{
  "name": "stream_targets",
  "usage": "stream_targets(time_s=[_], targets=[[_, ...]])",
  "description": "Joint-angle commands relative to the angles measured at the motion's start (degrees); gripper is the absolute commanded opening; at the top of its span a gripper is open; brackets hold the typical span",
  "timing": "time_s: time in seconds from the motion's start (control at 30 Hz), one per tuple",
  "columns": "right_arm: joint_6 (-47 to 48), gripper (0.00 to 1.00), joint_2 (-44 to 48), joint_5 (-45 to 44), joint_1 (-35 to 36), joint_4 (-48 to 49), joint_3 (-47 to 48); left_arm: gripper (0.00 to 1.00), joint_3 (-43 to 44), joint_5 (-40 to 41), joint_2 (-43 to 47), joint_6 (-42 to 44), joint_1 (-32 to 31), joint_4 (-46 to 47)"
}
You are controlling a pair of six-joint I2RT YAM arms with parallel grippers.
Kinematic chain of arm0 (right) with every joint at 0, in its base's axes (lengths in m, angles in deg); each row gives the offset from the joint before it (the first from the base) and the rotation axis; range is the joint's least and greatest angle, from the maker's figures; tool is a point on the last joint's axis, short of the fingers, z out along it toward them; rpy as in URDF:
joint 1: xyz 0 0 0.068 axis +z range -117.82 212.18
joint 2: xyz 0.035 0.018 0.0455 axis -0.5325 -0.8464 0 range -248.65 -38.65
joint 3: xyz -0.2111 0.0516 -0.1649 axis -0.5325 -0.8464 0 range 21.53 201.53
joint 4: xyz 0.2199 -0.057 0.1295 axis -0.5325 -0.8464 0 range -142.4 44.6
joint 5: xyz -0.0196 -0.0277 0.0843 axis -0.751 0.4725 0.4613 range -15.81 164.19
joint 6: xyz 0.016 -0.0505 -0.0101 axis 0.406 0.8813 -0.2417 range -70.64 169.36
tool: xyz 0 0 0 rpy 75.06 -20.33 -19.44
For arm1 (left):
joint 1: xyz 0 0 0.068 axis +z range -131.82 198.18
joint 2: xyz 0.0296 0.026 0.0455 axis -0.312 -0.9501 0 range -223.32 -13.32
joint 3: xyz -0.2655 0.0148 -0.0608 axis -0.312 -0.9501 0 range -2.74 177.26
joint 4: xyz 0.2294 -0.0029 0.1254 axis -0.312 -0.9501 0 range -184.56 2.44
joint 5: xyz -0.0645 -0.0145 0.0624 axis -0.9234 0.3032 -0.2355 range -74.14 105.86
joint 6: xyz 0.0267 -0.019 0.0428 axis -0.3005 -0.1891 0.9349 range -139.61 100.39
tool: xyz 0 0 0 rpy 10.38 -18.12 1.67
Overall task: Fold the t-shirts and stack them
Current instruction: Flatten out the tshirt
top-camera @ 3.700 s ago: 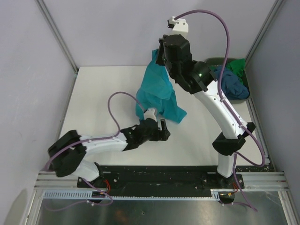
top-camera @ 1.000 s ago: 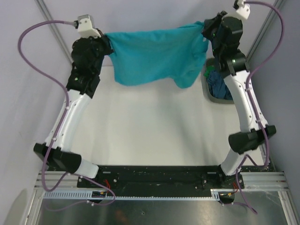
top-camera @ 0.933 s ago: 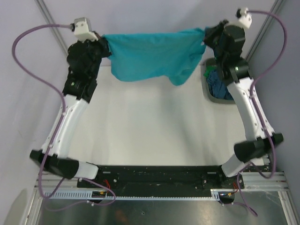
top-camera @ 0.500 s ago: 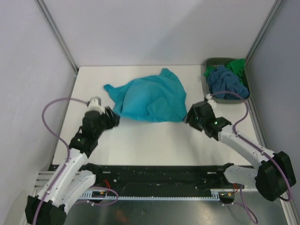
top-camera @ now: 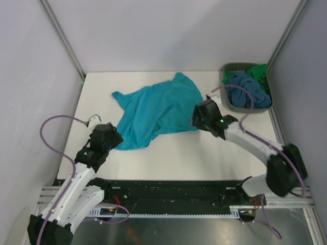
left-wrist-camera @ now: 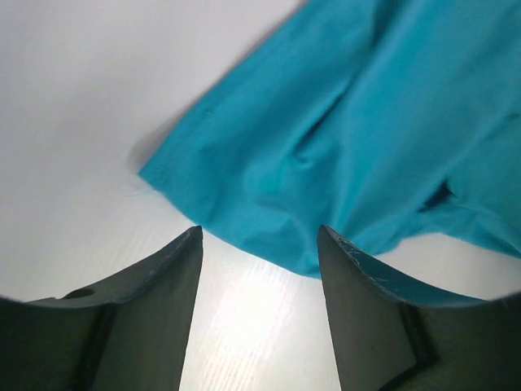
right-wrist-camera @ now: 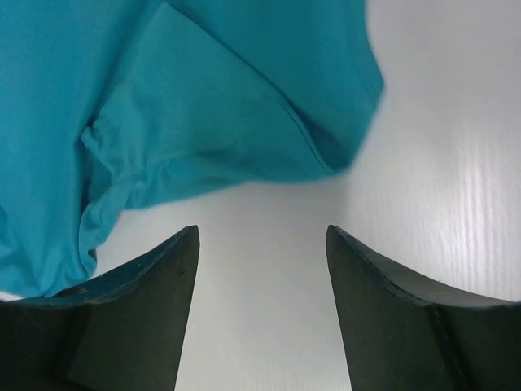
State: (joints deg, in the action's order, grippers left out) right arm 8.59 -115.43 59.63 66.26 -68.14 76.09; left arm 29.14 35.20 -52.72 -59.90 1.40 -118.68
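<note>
A teal t-shirt (top-camera: 153, 109) lies crumpled and partly spread on the white table (top-camera: 204, 153). My left gripper (top-camera: 111, 138) is low at its near left corner, open, with only the cloth's hem (left-wrist-camera: 244, 236) just ahead of the fingertips. In the left wrist view the left gripper (left-wrist-camera: 259, 230) holds nothing. My right gripper (top-camera: 196, 117) moves above the shirt's right edge, open. The right wrist view shows bare table between the fingers of the right gripper (right-wrist-camera: 261, 230), with the teal t-shirt (right-wrist-camera: 203, 106) just beyond them. A slate-blue t-shirt (top-camera: 246, 93) and a green t-shirt (top-camera: 259, 71) lie bunched in a bin.
The grey-green bin (top-camera: 255, 108) sits at the far right corner of the table. Grey walls and metal frame posts close in the table on three sides. The arms' base rail runs along the near edge.
A second ago both grippers held the teal shirt stretched in the air. It now lies on the table, both grippers have opened, and the shirt's near left part has spread toward the left gripper.
</note>
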Motion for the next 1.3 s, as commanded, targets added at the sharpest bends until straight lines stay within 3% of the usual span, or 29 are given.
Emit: stream_targets(time_s=[0.0,0.2,0.6,0.77,1.07,1.27], targets=[[10.1,0.67,-11.82,-1.2,0.8,5.85,10.07,0.62,2.69,8.26,-5.18,-4.91,1.8,-1.3],[14.97,0.61,-25.88,-0.72,-0.84,6.05,19.35,0.59,5.94,4.68,-16.37,-3.79,8.15,2.19],[13.47,0.44,-34.87,-0.28,-3.1,2.05,19.86,0.56,23.45,-7.29,-40.89,2.45,11.49,12.37],[12.43,0.42,-31.41,-2.72,-2.91,-1.26,14.6,0.57,30.73,-8.58,-48.82,3.42,12.17,13.52],[8.02,0.38,-16.23,-3.32,-4.59,-4.89,-2.7,0.59,46.12,-8.98,-63.66,5.71,12.45,14.07],[9.26,0.39,-10.65,-1.15,-6.71,-4.7,-5.53,0.58,55.25,-10.78,-73.95,8.54,12.31,14.01]])
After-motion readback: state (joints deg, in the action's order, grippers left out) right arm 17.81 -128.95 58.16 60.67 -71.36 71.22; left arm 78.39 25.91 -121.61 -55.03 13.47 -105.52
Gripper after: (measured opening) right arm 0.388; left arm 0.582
